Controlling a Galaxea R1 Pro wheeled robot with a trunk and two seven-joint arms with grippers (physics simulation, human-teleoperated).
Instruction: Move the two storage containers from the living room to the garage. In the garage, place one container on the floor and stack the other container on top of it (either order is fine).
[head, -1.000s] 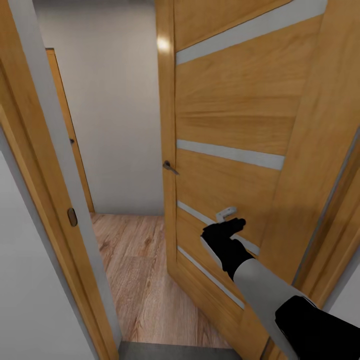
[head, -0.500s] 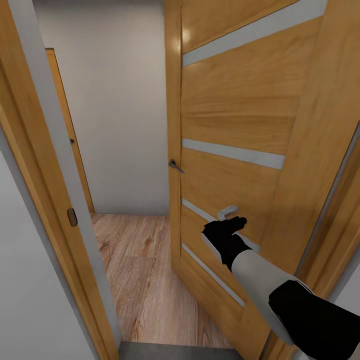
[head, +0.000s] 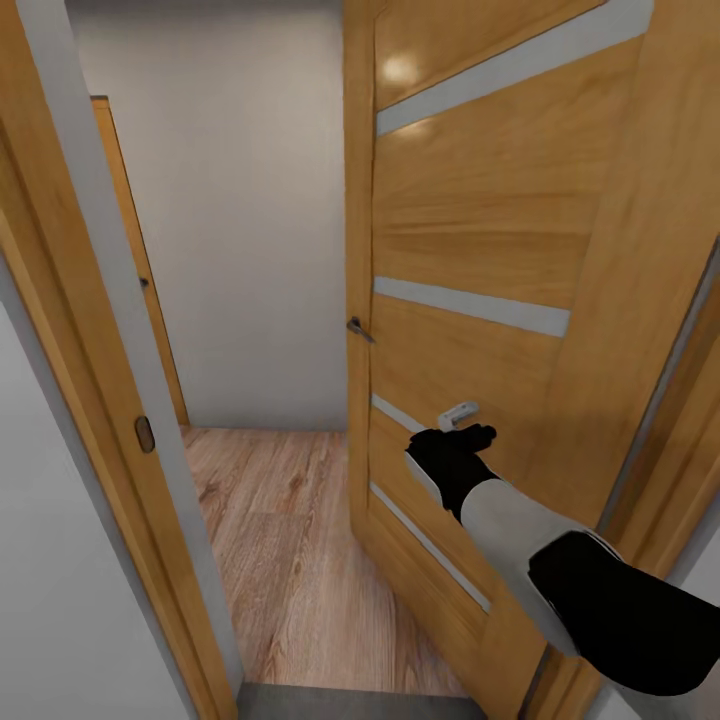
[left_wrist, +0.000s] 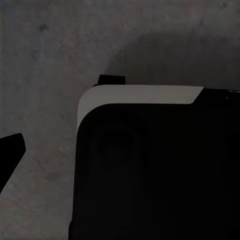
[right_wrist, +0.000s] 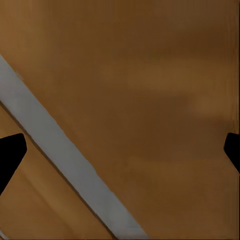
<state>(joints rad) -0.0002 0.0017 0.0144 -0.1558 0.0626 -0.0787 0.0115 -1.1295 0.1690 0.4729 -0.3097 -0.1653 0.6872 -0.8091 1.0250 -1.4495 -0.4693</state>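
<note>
One hand (head: 478, 437), the right, fingertips spread apart, presses the door (head: 470, 230) at 4 o'clock well below its handle (head: 457, 414); no bins visible, and a slipping push could let the door swing back and block the way.

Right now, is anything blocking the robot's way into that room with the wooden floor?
Yes. The wooden door hangs partly open across the right side of the doorway. The right gripper is up against its face well below and to the right of the dark handle, fingers spread. Beyond the gap, the wood-plank floor looks free.
</note>
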